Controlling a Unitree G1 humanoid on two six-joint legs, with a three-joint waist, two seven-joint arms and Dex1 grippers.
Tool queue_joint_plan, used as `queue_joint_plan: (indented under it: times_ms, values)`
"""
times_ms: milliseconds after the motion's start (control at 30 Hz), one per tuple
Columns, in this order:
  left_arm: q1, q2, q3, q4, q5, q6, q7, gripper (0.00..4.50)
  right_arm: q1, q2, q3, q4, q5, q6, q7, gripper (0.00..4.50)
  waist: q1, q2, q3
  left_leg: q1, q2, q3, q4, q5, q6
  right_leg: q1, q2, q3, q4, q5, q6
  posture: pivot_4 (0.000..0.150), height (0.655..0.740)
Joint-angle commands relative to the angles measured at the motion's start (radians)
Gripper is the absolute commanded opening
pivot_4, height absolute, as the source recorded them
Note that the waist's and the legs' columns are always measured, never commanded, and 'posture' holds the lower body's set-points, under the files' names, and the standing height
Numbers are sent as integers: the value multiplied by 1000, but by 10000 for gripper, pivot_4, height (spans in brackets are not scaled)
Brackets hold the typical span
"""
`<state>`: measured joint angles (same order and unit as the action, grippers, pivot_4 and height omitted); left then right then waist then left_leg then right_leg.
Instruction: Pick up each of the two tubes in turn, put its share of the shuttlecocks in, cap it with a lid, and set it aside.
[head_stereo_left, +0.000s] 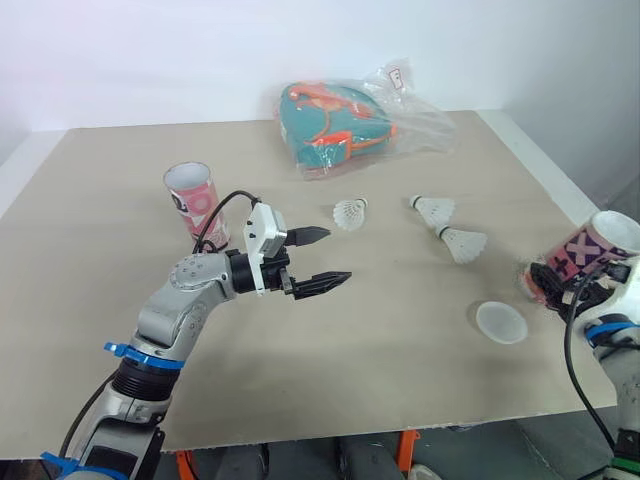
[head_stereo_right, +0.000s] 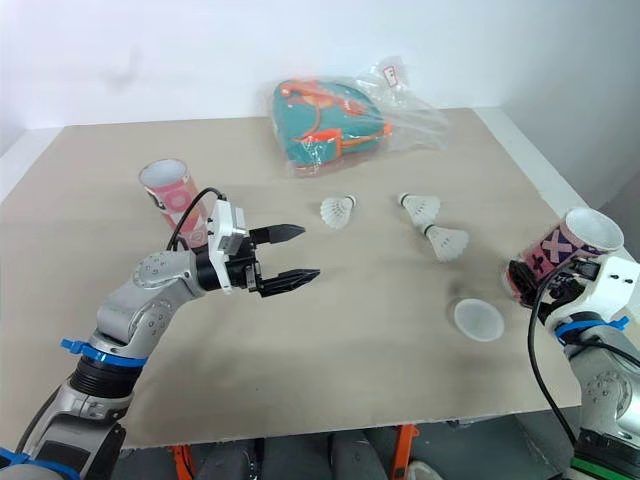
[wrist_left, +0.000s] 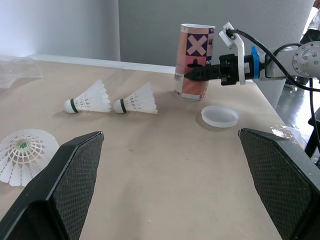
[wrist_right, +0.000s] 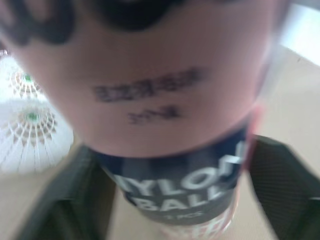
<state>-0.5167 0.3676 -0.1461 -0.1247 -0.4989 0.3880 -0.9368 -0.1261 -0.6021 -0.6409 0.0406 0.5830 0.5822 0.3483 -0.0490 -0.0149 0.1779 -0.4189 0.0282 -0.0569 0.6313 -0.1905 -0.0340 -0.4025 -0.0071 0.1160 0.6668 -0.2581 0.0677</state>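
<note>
In the right wrist view the tube (wrist_right: 165, 90) was so near that it was all blurred, its top and bottom were cut off by the edges and its smaller print was not readable. It also covered part of two shuttlecocks (wrist_right: 30, 127). In the head views the fingers of the right end effector (head_stereo_left: 548, 283) were mostly hidden behind this tube, which they were letting go of, and the foot of the second tube (head_stereo_left: 197, 203) was partly hidden behind a cable (head_stereo_left: 222, 205). What the teal and orange thing inside the plastic bag (head_stereo_left: 400, 110) was could not be told.
</note>
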Motion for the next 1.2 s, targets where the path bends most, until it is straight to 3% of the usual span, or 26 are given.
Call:
queue_joint_plan:
  times_ms: [33,900,1100,1200]
  values:
    - [-16,3,30,-7,-1,-26,-6,45000,-1,-9,-18,-58,25,4,8,43543,0,0,0,0,0,0,0,0,0,0,0,0,0,0,0,1500,7387]
    - [-11,6,47,4,-6,-27,-18,45000,253,-150,-101,-265,105,125,194,43543,1,0,0,0,0,0,0,0,0,0,0,0,0,0,0,1500,7387]
    - [48,65,92,-27,-6,11,19,45000,372,-185,-164,-456,262,185,354,43543,-2,0,0,-1,0,0,0,0,0,0,0,0,0,-1,1,1500,7387]
    - [151,102,116,-94,-8,64,66,45000,339,-205,-82,-570,331,189,401,43543,-7,0,0,0,1,0,0,0,0,0,0,0,0,0,0,1500,7387]
